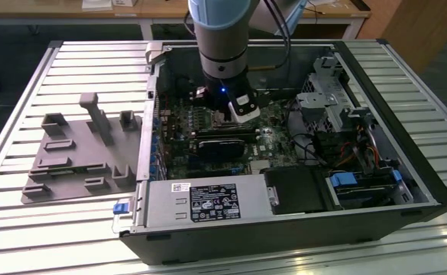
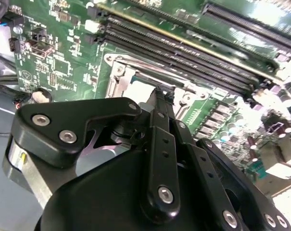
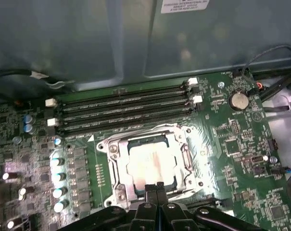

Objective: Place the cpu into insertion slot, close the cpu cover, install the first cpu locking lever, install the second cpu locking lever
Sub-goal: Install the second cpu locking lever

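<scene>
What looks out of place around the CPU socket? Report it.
Nothing stands out. The cpu lies flat and square in the insertion slot, the cpu cover frames it, and the gripper sits at its edge.

The arm point(image 1: 220, 34) comes down nearly upright in the exterior view, its pale blue and grey upper segment narrowing into a dark wrist point(image 1: 225, 86) with a small blue light lit on its side. Below the wrist a white block juts out toward the exterior view's right. In both wrist views the gripper point(image 3: 157, 186) points straight ahead of the cameras, its two slim black fingers point(image 2: 160, 113) pressed flat against each other with no gap between the tips. Black linkage bars point(image 2: 73, 126) with silver screws spread out behind the fingers on either side, folded inward toward the centre line.
</scene>
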